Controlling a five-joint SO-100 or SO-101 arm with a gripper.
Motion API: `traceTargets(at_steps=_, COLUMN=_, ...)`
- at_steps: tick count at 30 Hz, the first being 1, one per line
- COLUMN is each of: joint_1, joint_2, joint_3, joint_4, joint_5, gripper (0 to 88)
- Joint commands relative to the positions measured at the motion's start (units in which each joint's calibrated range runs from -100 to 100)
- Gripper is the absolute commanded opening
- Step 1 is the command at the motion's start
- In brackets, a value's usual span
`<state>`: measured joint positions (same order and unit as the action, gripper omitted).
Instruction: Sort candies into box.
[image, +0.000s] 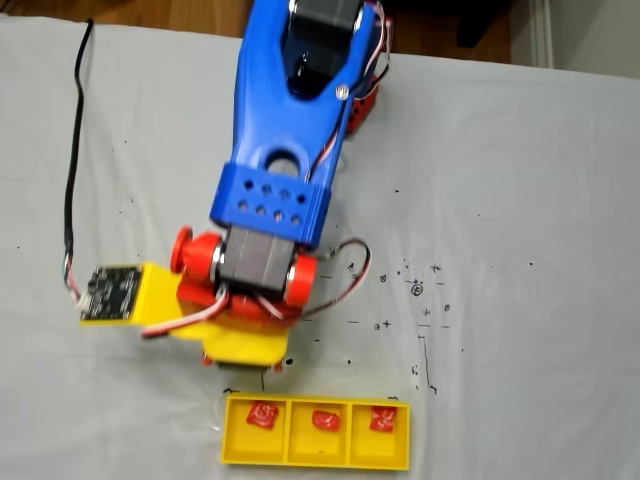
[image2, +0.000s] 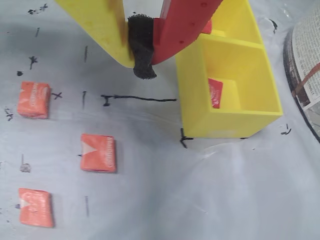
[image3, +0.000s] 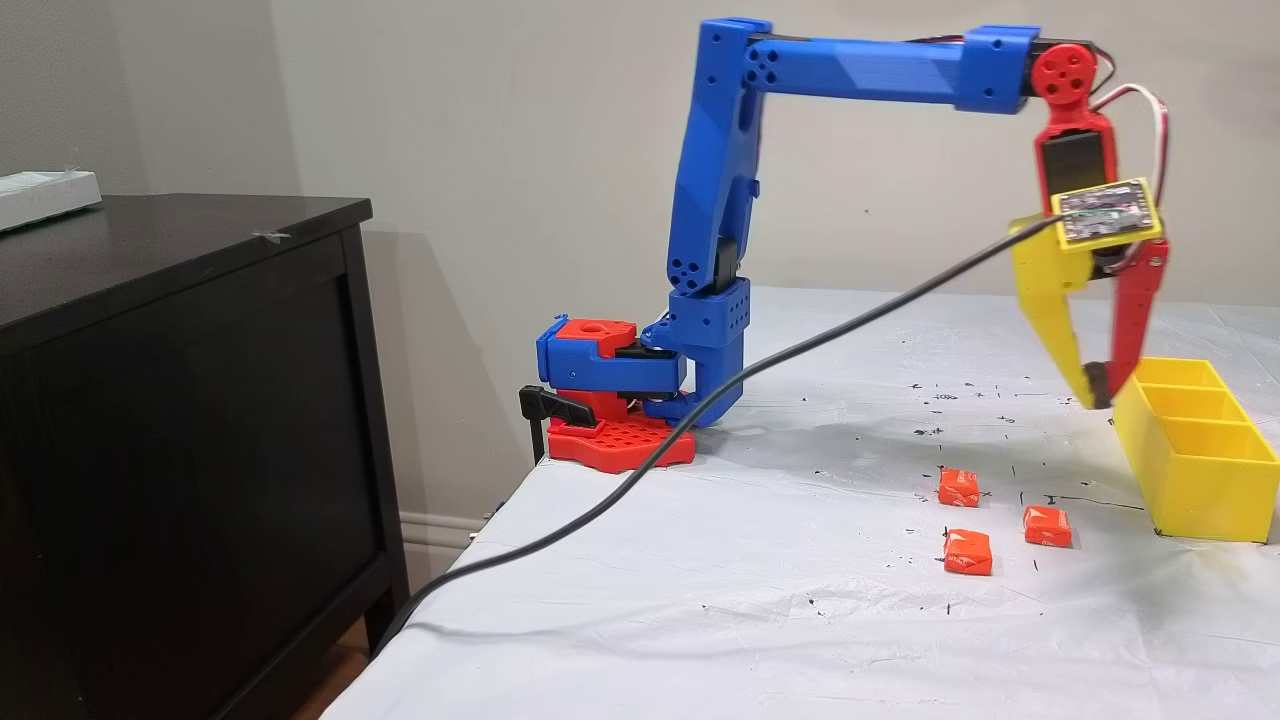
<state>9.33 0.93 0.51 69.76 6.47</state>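
White cloth covers the worktop (image3: 760, 620), dotted with black pen marks. Nearest me in the wrist view lie three orange-red candies: one (image2: 35, 207) at lower left, one (image2: 98, 152) in the middle, one (image2: 33, 99) above. Beyond them my jaws (image2: 142, 60) hang together, black pad tips touching, holding nothing, just beside the yellow box (image2: 227, 122). From above, a fixed view shows each of the three compartments holding one deeper red candy (image: 263, 414), (image: 326, 421), (image: 381, 418). I judge it half done: three in, three left on the cloth.
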Motion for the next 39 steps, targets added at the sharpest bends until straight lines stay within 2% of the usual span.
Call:
traceTargets(at_steps=1, joint_1=-0.09, joint_2=-8.99, joint_3=6.18, joint_4=-0.3, joint_5=1.47, gripper=0.2)
traceTargets(at_steps=5, joint_1=-0.45, joint_2=-10.6, joint_3=12.09, joint_4=-0.71, joint_5=4.05, gripper=1.1)
traceTargets(at_steps=21, joint_1=2.27, joint_2=-13.48, joint_3=20.29, joint_4=-1.94, joint_5=7.08, gripper=4.2)
traceTargets(at_steps=30, joint_1=3.9, joint_2=-13.91, joint_3=21.74, joint_4=-1.12, joint_5=8.5, gripper=17.0)
traceTargets(at_steps=36, joint_1=3.63, joint_2=-14.84, joint_3=24.57, joint_4=-2.59, joint_5=10.06, gripper=17.6)
traceTargets(at_steps=39, joint_1=3.54, joint_2=-13.99, joint_3=24.84, joint_4=-2.92, joint_5=10.26, gripper=20.7)
